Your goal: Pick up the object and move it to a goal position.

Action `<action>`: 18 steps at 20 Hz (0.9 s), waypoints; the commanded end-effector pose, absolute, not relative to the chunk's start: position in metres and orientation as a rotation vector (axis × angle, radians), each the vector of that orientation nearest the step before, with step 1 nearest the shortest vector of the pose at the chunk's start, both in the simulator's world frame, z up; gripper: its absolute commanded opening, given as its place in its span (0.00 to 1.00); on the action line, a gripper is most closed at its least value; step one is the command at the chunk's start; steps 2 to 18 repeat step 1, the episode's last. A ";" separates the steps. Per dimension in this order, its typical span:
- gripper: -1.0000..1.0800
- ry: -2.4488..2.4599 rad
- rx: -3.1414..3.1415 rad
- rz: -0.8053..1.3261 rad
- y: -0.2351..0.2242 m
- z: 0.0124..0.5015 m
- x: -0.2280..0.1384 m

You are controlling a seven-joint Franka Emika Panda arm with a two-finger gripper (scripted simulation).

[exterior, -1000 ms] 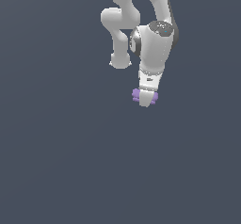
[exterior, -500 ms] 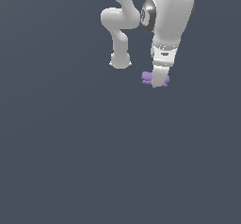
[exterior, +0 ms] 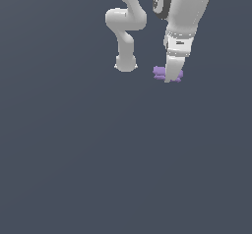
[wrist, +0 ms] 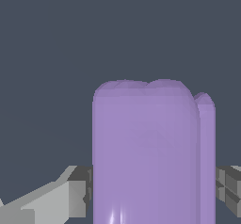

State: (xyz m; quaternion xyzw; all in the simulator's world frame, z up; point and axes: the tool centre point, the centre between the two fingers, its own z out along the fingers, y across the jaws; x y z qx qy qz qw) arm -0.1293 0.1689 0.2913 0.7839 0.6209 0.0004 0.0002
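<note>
In the upper right of the exterior view, the white Panda arm (exterior: 184, 12) reaches down from the top edge, and its claw (exterior: 171, 78) points at the flat dark grey-blue desk (exterior: 98, 169). The claw is clamped on the light-purple block (exterior: 158, 72), whose ends stick out on either side of the white fingers, more on the exterior view's left. The arm's base (exterior: 126, 63) stands just to the left of the block in that frame, apart from it. In the wrist view the purple block (wrist: 146, 157) fills the lower centre of the frame, lumpy and rounded along its far edge, with a narrower ridge along one side. Grey finger pads (wrist: 77, 190) press against it from both flanks. Whether the block touches the desk cannot be told.
</note>
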 end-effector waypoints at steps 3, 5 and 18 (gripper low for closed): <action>0.00 1.949 2.464 0.000 0.169 0.293 -0.129; 0.00 1.949 2.464 0.000 0.169 0.293 -0.129; 0.00 1.949 2.464 0.000 0.169 0.293 -0.129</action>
